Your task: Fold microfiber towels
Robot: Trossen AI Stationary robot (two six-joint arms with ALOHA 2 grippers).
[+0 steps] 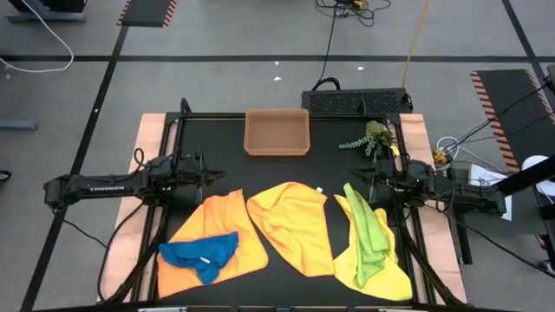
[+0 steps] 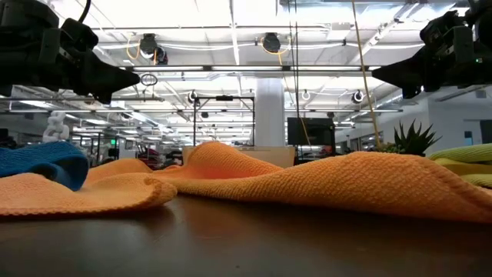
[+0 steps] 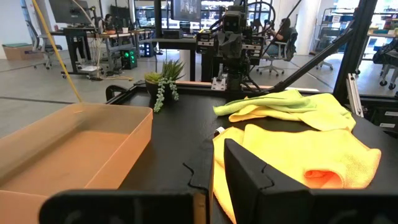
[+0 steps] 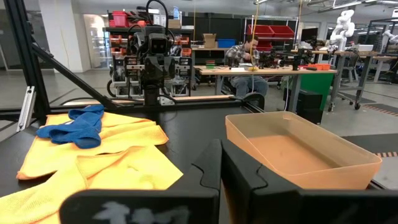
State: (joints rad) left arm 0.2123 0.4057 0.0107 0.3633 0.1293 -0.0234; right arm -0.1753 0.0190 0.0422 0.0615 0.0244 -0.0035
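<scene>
Several microfiber towels lie crumpled along the table's near half. An orange towel (image 1: pixel 221 227) at the left carries a blue towel (image 1: pixel 201 252) on its near part. A yellow towel (image 1: pixel 295 227) lies in the middle. Another yellow towel (image 1: pixel 381 269) at the right has a lime green towel (image 1: pixel 368 230) draped over it. My left gripper (image 1: pixel 218 178) hovers level above the orange towel's far corner, its fingers (image 3: pixel 249 180) close together and holding nothing. My right gripper (image 1: pixel 357 179) hovers level by the green towel's far end, shut and holding nothing (image 4: pixel 219 155).
An orange-brown tray (image 1: pixel 277 132) stands at the table's far middle. A small potted green plant stands to its right. Bare black tabletop (image 1: pixel 286 172) lies between the two grippers and the tray. A metal frame runs along the table's edges.
</scene>
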